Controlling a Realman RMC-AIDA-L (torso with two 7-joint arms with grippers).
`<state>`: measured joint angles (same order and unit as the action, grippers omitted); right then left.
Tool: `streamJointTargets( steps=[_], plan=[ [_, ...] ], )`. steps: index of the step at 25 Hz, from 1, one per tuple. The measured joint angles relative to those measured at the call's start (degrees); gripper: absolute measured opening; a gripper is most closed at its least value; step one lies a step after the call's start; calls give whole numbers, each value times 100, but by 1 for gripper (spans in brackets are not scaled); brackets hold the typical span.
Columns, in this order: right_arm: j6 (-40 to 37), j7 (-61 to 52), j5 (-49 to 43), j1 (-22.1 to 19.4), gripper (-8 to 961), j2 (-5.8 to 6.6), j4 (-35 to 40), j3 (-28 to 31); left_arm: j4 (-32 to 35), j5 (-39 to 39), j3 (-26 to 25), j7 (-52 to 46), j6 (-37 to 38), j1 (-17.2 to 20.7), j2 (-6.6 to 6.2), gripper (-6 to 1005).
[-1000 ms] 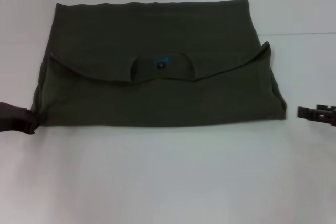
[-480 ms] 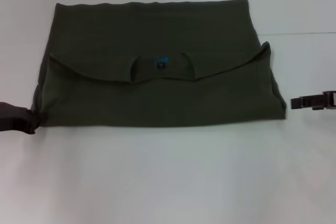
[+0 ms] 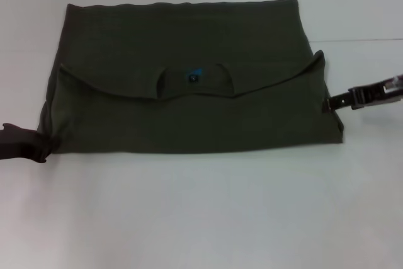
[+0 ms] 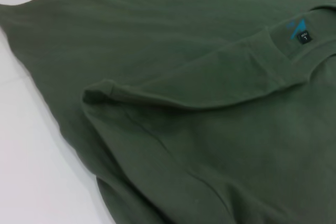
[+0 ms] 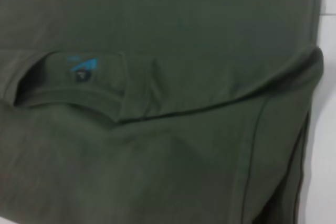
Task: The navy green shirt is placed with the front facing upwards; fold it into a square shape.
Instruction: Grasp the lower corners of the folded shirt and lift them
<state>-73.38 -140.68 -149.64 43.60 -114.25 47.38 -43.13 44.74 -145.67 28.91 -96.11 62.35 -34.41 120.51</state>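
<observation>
Navy green shirt (image 3: 189, 80) lies flat on the white table (image 3: 201, 218), partly folded into a wide rectangle, plain green back side up, lettering not visible. Near half is folded up over the far half; its upper edge runs in a shallow curve across the middle, with the neckline (image 3: 194, 81) forming an arch at centre. Blue-printed neck label (image 3: 193, 75) shows inside the neck opening, also seen in left wrist view (image 4: 300, 31) and right wrist view (image 5: 81, 68). Far edge of the shirt is straight, near edge straight along the table. A pointed sleeve corner (image 3: 318, 58) sticks up at the right end of the fold line; a similar folded corner (image 4: 100, 92) shows in the left wrist view. Left gripper (image 3: 38, 146) is low at the shirt's near-left corner, touching the fabric edge, cloth bunched slightly there; cannot tell how far its fingers are apart or whether it has hold of cloth. Right gripper (image 3: 334, 101) reaches in from the right, tip at the shirt's right edge about mid-height, touching or just beside the fabric; cannot tell its opening or any grip either. Both wrist views are filled with green cloth, own fingers not visible in them; white table strip at one edge of each
</observation>
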Motion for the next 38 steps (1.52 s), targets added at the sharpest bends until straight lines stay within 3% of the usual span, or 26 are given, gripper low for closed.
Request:
streamJointTargets(
  steps=[3, 8, 13, 33, 38],
  plan=[
    [-85, -205, -195, 235, 850, 59, -108, -28, 25, 5, 103, -3, -3, -11, 5, 66],
    [-86, -371, -560, 374, 850, 39, -356, -32, 55, -15, 248, -42, 11, -31, 19, 66],
    [18, -373, -565, 376, 850, 81, -649, -35, 103, -15, 264, -76, 46, -27, 25, 66],
    [474, -166, -541, 409, 822, 4, -1000, -38, 334, -1, 316, -87, 128, 40, 111, 65],
    [518, -161, -539, 415, 715, 6, -1091, -46, 334, -1, 387, -100, 129, 41, 120, 65]
  ],
)
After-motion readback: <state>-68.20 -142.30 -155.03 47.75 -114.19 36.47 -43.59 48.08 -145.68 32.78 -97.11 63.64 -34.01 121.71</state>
